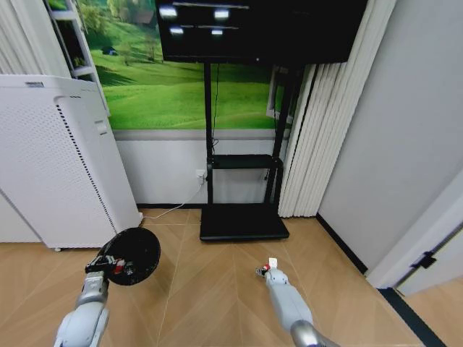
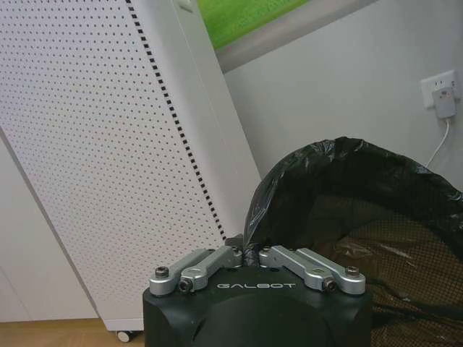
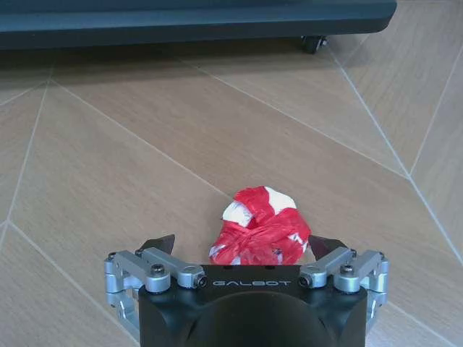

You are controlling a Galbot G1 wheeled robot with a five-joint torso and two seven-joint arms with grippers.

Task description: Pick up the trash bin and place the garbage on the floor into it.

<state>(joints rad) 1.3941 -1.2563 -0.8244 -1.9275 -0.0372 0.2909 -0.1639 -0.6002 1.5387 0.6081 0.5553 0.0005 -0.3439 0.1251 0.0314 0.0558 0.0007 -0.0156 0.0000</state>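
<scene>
Hovering low at near right with its fingers spread around the red-and-white crumpled wrapper (image 3: 260, 230) on the floor, the right gripper (image 3: 243, 249) is addressing something light and squashy, best pinched mid-wad, while farther left the left gripper (image 2: 248, 251) is gripping the lined trash bin (image 1: 132, 255) by its rim.

A furnished indoor room, likely an office or showroom, is indicated by a black TV stand (image 1: 242, 217) set on wood-pattern flooring; a white air purifier (image 1: 54, 159) is seen left of it, pleated curtains (image 1: 318, 137) right.
</scene>
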